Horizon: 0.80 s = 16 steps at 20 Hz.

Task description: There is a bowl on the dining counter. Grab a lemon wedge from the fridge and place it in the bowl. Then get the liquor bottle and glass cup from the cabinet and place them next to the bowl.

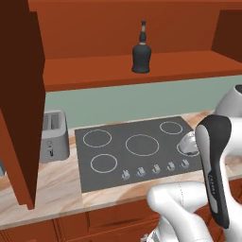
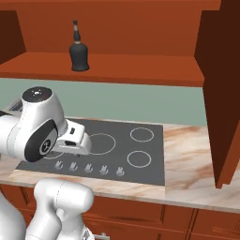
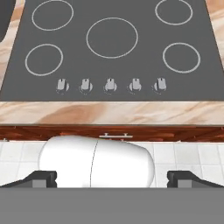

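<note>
Tool [image 3: 112, 177] fully open w/ nothing held above cooktop [image 3: 112, 65]; liquor bottle [image 1: 141, 49] on cabinet shelf [image 1: 94, 71], toaster [image 1: 53, 137] part-hidden.

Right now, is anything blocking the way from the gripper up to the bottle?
Nothing visible does. The cabinet doors are open and the bottle stands alone on the shelf. The open gripper hangs over the stove, well below.

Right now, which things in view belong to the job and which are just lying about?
Job:
dark glass liquor bottle, upright on the open wooden cabinet shelf
open two-finger gripper

Lying about:
black five-ring cooktop
silver toaster
marble counter
</note>
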{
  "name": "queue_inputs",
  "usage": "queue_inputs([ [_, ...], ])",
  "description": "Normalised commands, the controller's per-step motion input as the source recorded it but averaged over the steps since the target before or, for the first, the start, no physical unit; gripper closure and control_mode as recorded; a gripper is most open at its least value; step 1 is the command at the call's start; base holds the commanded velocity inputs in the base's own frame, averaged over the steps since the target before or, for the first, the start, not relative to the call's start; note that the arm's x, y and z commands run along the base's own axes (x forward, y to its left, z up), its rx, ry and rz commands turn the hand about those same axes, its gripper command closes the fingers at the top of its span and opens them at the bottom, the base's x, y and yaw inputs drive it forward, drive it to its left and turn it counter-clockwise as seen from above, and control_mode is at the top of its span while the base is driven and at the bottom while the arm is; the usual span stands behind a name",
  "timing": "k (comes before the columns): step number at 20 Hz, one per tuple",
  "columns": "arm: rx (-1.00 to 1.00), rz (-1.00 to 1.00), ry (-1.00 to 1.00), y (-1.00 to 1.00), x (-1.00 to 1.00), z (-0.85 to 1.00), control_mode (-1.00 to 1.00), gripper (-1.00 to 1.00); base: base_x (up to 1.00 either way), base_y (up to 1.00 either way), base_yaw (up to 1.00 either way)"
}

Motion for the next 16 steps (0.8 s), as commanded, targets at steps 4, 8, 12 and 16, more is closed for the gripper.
queue_inputs([
  [4,0.0,0.0,0.0,0.0,0.0,0.0,1.0,-1.0,0.65,0.17,0.0],
  [8,0.0,0.0,-0.05,0.07,0.06,0.19,-1.0,-1.0,0.1,0.04,0.0],
  [12,0.0,0.0,-0.35,0.02,-0.25,0.65,-1.0,-1.0,0.0,0.0,0.0],
  [16,0.0,0.0,-0.42,0.0,-0.29,0.83,-1.0,-1.0,0.0,0.0,0.0],
])
